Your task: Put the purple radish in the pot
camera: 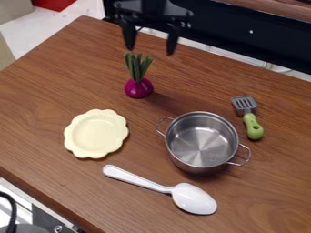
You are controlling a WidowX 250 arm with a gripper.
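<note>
The black two-finger gripper [150, 51], cut off at the view's top, hangs with fingers spread. The round purple radish [139, 88] stands between the brown wooden worktop's [54, 86] far left corner and the steel pot [202, 142], whose far outer wall is hidden.

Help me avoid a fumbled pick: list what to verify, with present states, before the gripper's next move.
1. Gripper open: ok, its fingers stand apart.
2. Radish upright on the table, leaves up: ok.
3. Gripper lined up over the radish: cannot tell, one slanted view doesn't settle height or depth.
4. Radish in the grip: not ok, it stands free.
5. Pot upright, without a lid: ok.
6. Plate and spoon apart from the radish: ok.
</note>
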